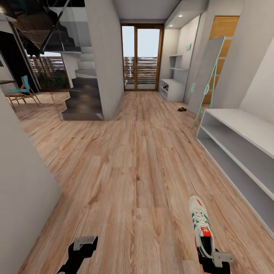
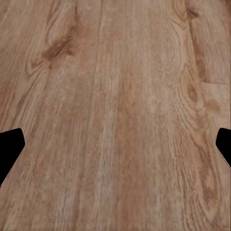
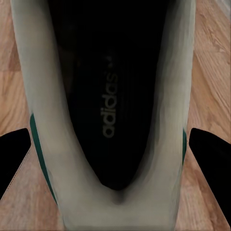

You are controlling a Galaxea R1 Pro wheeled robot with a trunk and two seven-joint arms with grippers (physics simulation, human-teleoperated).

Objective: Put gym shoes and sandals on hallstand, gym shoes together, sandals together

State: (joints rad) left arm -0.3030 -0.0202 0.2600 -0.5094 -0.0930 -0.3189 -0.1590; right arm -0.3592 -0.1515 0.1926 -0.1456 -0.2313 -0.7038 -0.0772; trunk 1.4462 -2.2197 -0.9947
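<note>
One gym shoe point(image 1: 200, 222), white with green stripes and a red-orange patch, points away from me at the lower right. My right gripper point(image 1: 209, 257) is shut on its heel. In the right wrist view the shoe's dark opening point(image 3: 113, 96) sits between the two black fingers point(image 3: 14, 154). A dark sandal point(image 1: 182, 109) lies far off on the corridor floor point(image 1: 129, 163). The hallstand point(image 1: 243, 152), pale grey with two open shelves, stands along the right wall. My left gripper point(image 1: 84, 243) is open over bare planks point(image 2: 115, 115), holding nothing.
A tall grey panel point(image 1: 207, 76) leans on the right wall beyond the hallstand. Another pale low unit point(image 1: 172, 89) with wall shelves stands near the glass door point(image 1: 140, 57). Dark stairs point(image 1: 83, 99) rise at the left, and a grey wall point(image 1: 23, 182) is close on my left.
</note>
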